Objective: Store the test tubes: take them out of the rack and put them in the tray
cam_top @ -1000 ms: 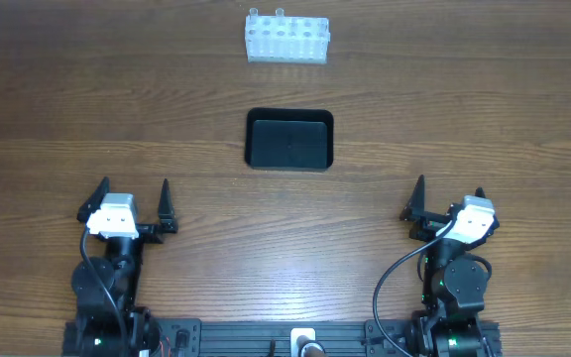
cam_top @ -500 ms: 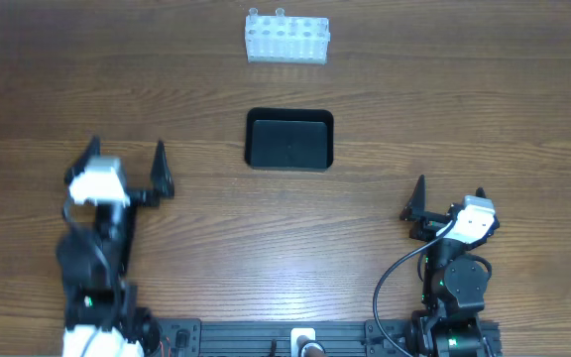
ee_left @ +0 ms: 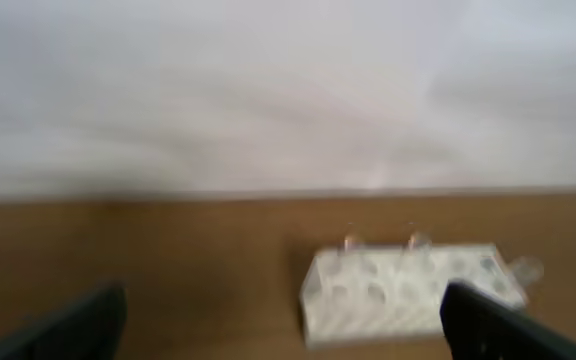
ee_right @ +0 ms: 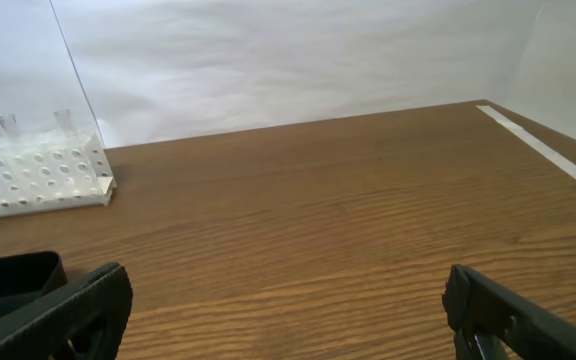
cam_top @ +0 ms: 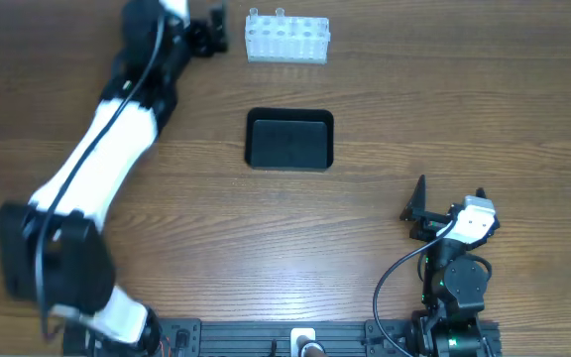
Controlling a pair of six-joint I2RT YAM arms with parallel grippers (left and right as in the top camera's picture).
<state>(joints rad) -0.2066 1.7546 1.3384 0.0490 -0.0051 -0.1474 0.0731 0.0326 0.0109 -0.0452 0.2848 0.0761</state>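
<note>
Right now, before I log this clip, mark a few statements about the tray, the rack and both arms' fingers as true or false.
1. The tray holds no test tubes. True.
2. The left arm's fingers sit low, near that arm's base. False: the arm is stretched out, and its fingers are up beside the rack.
3. The right arm's fingers are shut on a tube. False: they are spread apart and hold nothing.
4. Test tubes stand in the rack. True.
5. The rack stands between the tray and the arms' bases. False: it stands beyond the tray, on the side away from the bases.
</note>
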